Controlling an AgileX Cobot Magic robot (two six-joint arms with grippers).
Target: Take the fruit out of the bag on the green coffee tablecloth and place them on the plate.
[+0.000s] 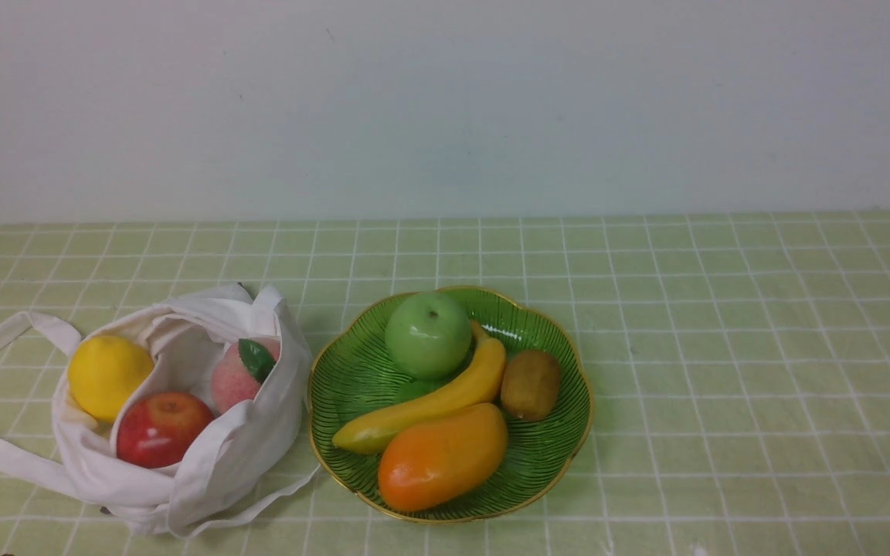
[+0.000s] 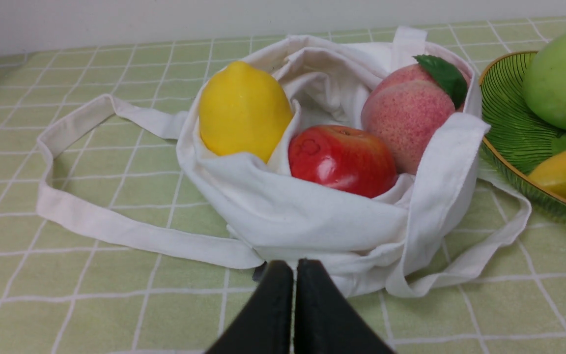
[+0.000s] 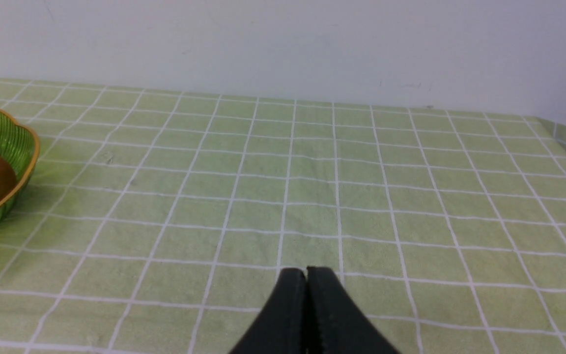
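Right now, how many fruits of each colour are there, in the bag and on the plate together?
Yellow: 2, the lemon and the banana
Red: 1, the red apple
Pink: 1, the peach
Green: 1, the green apple
Orange: 1, the mango
Brown: 1, the kiwi
Total: 7 fruits

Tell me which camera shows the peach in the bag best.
The left wrist view: the peach appears large, with its speckled skin and leaf clear above the bag edge. The front view shows it small and partly hidden by cloth. The right wrist view misses it.
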